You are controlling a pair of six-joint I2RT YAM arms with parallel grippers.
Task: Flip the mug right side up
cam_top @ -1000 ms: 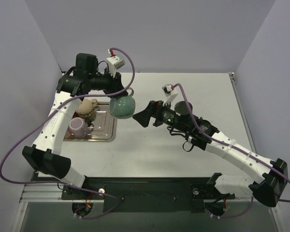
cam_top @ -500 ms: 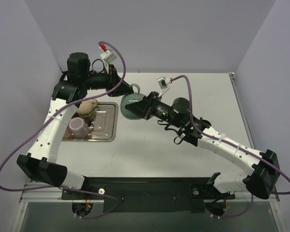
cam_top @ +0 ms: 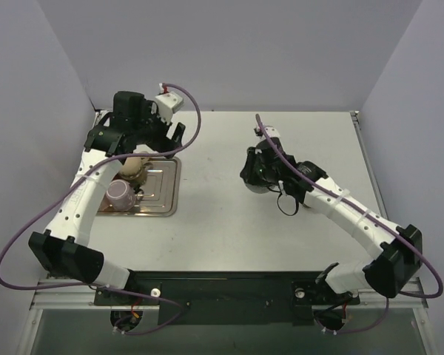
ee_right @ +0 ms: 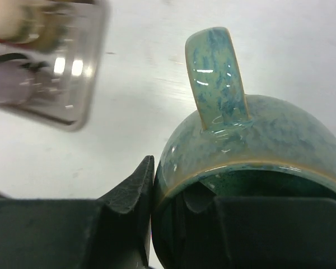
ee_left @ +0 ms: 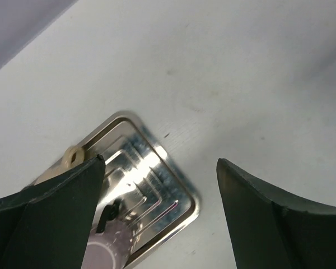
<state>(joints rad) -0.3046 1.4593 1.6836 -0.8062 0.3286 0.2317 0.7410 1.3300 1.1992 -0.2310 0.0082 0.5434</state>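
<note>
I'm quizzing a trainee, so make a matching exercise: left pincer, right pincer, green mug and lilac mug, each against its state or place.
1 left pincer
2 right pincer
3 green mug
4 lilac mug

a on the metal tray
b open, empty
c shut, one finger inside a mug
d gripped at its rim

Pairs: 1-b, 2-c, 3-d, 4-a
</note>
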